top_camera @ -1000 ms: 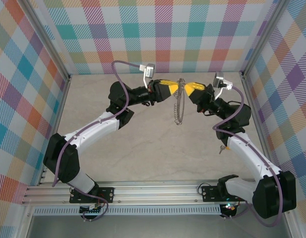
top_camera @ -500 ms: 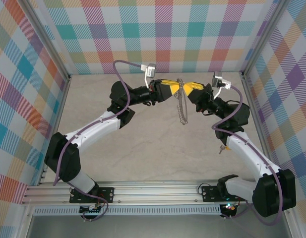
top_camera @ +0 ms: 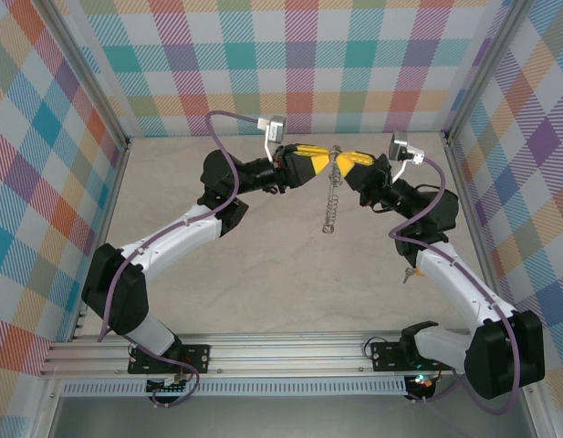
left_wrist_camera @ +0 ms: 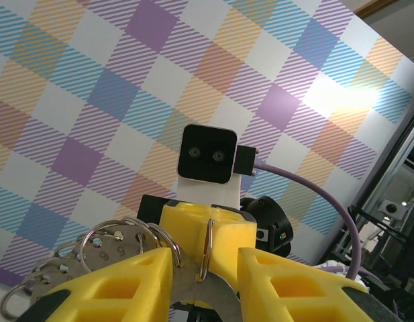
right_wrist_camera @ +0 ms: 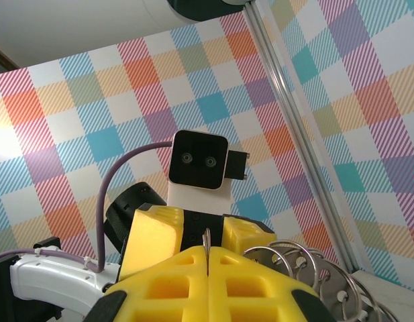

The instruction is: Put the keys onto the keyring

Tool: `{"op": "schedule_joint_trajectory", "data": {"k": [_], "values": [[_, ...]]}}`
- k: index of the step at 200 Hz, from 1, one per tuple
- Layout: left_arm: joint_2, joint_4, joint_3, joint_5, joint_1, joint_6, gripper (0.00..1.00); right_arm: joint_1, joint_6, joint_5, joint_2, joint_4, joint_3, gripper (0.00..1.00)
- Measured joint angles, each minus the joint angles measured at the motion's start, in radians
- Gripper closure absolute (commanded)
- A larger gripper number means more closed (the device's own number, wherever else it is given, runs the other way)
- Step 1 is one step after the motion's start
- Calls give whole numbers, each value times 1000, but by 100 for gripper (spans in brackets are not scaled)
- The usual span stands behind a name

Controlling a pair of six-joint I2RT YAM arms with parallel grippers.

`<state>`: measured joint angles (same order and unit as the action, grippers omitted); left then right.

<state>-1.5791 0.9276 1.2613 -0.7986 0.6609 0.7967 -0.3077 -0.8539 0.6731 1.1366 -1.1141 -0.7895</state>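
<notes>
Keyring [top_camera: 330,196] hangs above the far middle of the counter [top_camera: 263,265], its top pinched in the clenched right jaws. The left jaws stand apart around its wire. A small key [top_camera: 408,273] seemingly lies on the counter beside the right arm, not yet threaded.

The keyring [top_camera: 329,199], a large silvery-grey ring with a bumpy, chain-like rim, is hung upright below the right gripper [top_camera: 341,158] and is seen edge-on from above. Its top is pinched between that gripper's closed fingers. A thin wire of it is seen in the gap between the left gripper's [top_camera: 327,155] parted fingers. One tiny key [top_camera: 408,273] is seen well in front of the right gripper; detail cannot be told.
</notes>
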Motion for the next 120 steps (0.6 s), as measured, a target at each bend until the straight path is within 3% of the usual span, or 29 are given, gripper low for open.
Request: {"op": "schedule_joint_trajectory", "data": {"k": [65,120], "values": [[0,0,0,0,16,0,70,-4,-3,0,13,0,0,100],[-14,-1,13,5,19,-4,86,-8,-3,0,14,-7,0,100]]}}
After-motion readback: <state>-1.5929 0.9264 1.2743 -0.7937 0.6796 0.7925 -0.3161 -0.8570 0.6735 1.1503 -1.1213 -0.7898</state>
